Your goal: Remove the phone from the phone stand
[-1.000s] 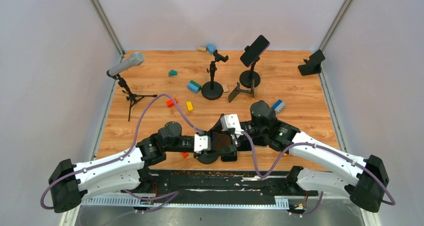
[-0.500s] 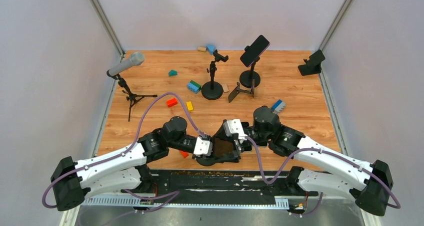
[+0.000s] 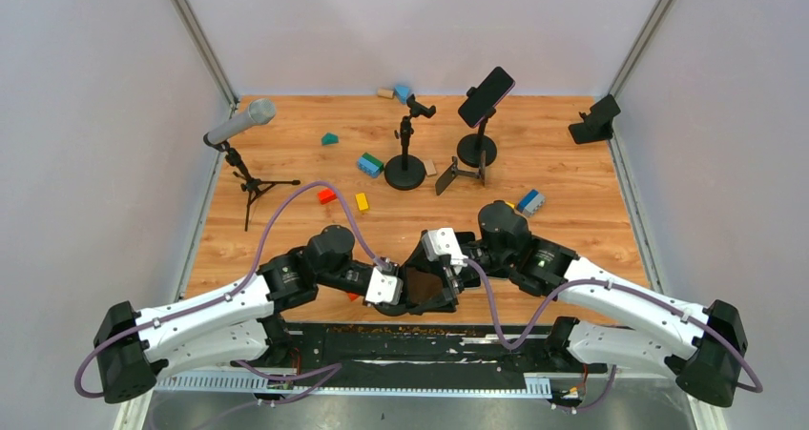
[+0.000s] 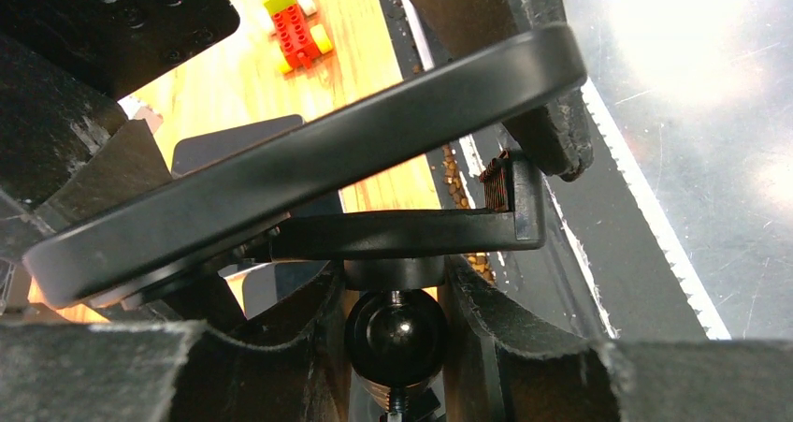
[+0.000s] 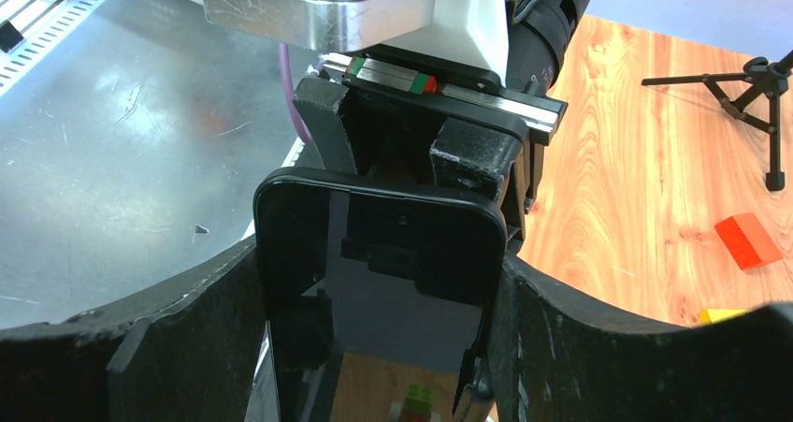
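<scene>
Right wrist showed the right pincer clamped on the phone, left pincer pinching the phone stand; if that stand snagged, the phone could have twisted loose.

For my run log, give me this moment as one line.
left gripper: shut on stand | right gripper: shut on phone | phone: tilted, not yet clear of clamp | place: near edge of table

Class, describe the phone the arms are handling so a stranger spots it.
Look at the near edge of the wooden table, where both arms meet. The dark phone sits tilted between the left gripper and right gripper; the other phone perches high on a stand at the far side.
</scene>
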Robot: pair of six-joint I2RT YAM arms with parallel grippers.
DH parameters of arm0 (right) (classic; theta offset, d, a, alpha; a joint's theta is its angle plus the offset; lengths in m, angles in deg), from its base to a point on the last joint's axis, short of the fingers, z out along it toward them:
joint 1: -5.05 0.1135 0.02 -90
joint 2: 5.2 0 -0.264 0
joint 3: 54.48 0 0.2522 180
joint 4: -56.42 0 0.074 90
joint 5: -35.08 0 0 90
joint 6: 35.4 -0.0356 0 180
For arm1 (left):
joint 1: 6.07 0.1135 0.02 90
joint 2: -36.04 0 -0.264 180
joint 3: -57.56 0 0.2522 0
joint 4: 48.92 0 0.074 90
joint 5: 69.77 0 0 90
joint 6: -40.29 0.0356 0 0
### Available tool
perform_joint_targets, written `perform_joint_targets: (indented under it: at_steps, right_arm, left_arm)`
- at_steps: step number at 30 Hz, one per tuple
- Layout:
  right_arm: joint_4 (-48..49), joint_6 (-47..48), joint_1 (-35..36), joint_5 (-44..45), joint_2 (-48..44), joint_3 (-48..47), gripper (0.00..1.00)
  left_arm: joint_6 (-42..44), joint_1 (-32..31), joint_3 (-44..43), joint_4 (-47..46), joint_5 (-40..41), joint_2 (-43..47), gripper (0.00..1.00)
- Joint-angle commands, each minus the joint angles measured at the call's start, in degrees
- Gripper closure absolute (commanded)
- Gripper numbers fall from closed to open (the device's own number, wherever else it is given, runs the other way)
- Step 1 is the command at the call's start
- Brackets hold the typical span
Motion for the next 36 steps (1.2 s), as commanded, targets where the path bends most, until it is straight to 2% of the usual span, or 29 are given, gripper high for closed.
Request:
perform_joint_targets:
  at_steps: [1, 6, 10, 16, 23, 30, 32, 36]
  right_arm:
    - [-4.8, 3.5, -3.1, 6.1, 2.6, 0.4, 1.00]
    - [-5.7, 2.5, -2.0, -0.3, 0.4, 0.7, 1.00]
    - [-5.7, 0.7, 0.6, -1.3, -1.8, 1.3, 1.00]
    - [-5.6, -0.8, 4.3, -1.7, -4.2, 2.3, 1.00]
    - [-5.6, -1.3, 6.2, -4.6, -4.8, 1.6, 1.00]
    - [-5.8, -2.6, 7.3, -6.5, -5.5, 0.8, 1.00]
    - [-6.1, -2.7, 7.3, -4.7, -6.4, 0.8, 1.00]
    - [-6.1, -3.7, 7.3, 8.4, -10.8, 0.9, 1.00]
  left_arm:
    - [2.5, -4.1, -3.7, -10.0, -10.9, 4.8, 1.00]
    - [-2.6, -4.1, -1.6, -14.0, -4.3, 4.8, 1.00]
    - [-7.4, -3.3, 1.2, -22.5, -0.9, 4.1, 1.00]
    - [-14.8, 2.2, 4.3, -32.1, 1.1, 3.5, 1.00]
    - [-13.6, 4.8, 3.3, -29.5, 3.0, 2.1, 1.00]
    - [-12.6, 5.6, 3.8, -27.4, 10.2, 2.2, 1.00]
    - [-12.3, 5.7, 4.0, -26.5, 13.6, 2.9, 1.00]
    - [-11.8, 5.7, 4.3, -24.5, 17.6, 4.3, 1.00]
